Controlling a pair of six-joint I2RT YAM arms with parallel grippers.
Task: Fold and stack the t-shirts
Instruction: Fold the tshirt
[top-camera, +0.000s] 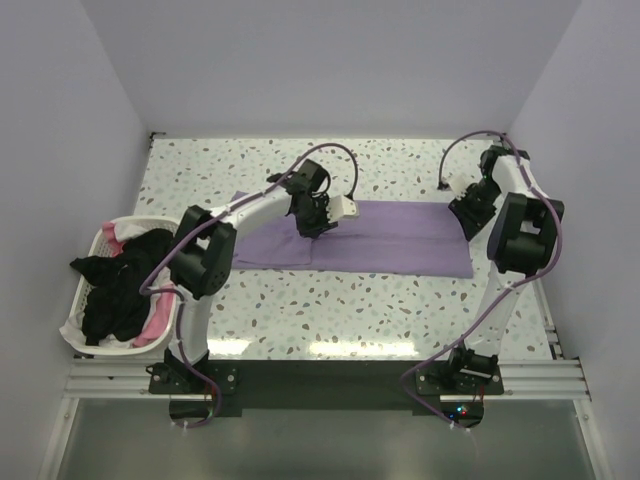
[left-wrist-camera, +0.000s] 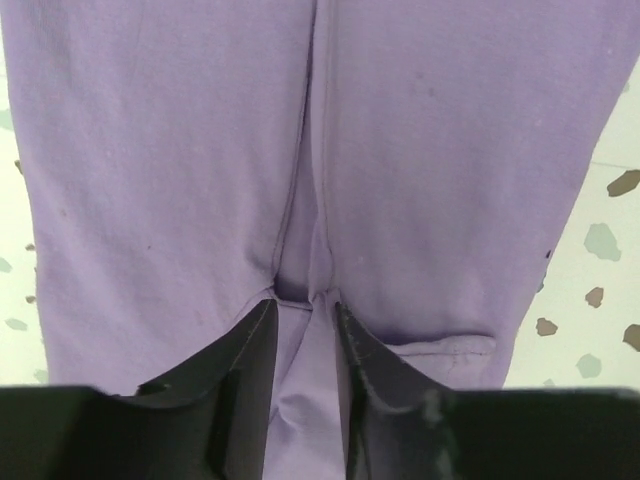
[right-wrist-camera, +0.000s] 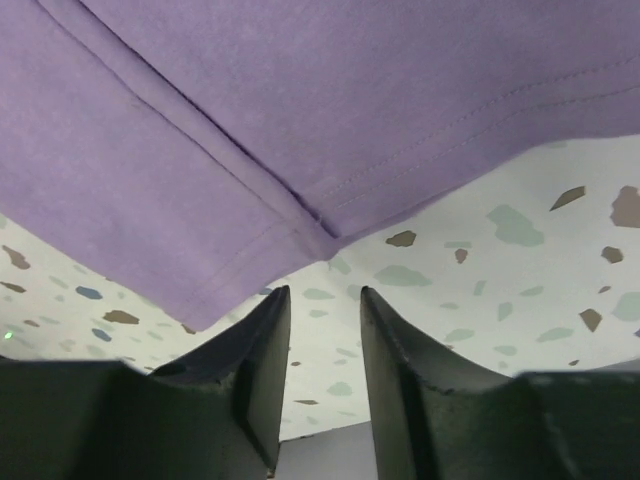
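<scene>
The lilac t-shirt (top-camera: 400, 240) lies as a long folded strip across the middle of the table. My left gripper (top-camera: 315, 222) is down on its middle and is opening over a pinched ridge of the lilac cloth (left-wrist-camera: 200, 150), which fills the gap between the jaws of the left gripper (left-wrist-camera: 305, 300). My right gripper (top-camera: 468, 215) hovers at the strip's right end. In the right wrist view the right gripper (right-wrist-camera: 325, 290) is open and empty over bare table, just short of the hemmed shirt edge (right-wrist-camera: 300, 100). A black shirt (top-camera: 120, 285) and a pink one (top-camera: 155, 322) sit in the basket.
A white plastic laundry basket (top-camera: 103, 237) stands at the table's left edge, with clothes spilling over its rim. The speckled table (top-camera: 330, 310) is walled at the back and on both sides. The arm bases are at the near edge.
</scene>
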